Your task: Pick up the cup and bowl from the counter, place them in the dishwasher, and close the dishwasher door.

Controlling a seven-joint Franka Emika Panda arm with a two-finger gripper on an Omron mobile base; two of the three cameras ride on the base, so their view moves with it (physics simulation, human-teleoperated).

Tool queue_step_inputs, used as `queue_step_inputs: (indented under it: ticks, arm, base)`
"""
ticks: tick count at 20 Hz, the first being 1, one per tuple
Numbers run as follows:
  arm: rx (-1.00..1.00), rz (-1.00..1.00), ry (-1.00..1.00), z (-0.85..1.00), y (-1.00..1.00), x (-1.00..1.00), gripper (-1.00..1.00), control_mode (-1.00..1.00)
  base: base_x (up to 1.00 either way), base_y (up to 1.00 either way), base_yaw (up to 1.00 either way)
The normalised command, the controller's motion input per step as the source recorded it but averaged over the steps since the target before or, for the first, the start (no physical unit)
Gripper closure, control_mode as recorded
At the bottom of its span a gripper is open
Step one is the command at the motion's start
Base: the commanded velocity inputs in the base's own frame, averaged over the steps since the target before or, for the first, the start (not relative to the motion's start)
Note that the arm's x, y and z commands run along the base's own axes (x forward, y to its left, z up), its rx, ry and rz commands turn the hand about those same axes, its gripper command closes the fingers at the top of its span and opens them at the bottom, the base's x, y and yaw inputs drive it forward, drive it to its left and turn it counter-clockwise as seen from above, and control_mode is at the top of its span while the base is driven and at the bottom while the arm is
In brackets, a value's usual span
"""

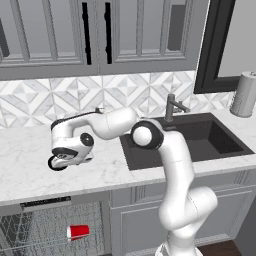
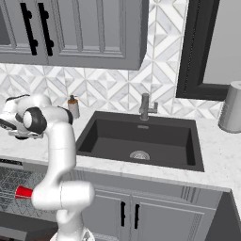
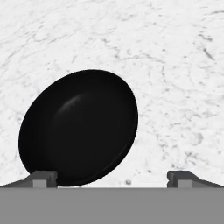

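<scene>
Roughly halfway: the cup (image 1: 78,231) already lies on its side on the wire rack of the open dishwasher (image 1: 45,227), below the counter (image 1: 30,165) and to the left of the sink (image 1: 195,137). The bowl (image 3: 78,127) is not yet loaded; in the hand view it rests on the marble directly beneath the hand, offset toward one fingertip. The gripper (image 3: 111,178) is spread wide and empty, one finger (image 3: 43,178) at the bowl's rim and the other standing apart on bare marble, with no grasp made. In the left base view the hand hangs low over the counter, left of the sink and above the dishwasher. Remaining, as judged from this state: grasping the bowl, carrying it down to the rack beside the cup, and shutting the dishwasher door, which cannot be made out here.
</scene>
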Motion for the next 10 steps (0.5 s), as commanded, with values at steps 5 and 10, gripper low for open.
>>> queue_step_inputs:
  ticks: [5, 10]
  arm:
    - [-0.01, 0.0, 0.03, -0.05, 0.08, 0.24, -1.0, -1.0]
    - [0.0, 0.0, 0.0, 0.04, 0.0, 0.01, -1.0, -1.0]
  base:
    - [0.0, 0.0, 0.0]
    - [0.0, 0.0, 0.0]
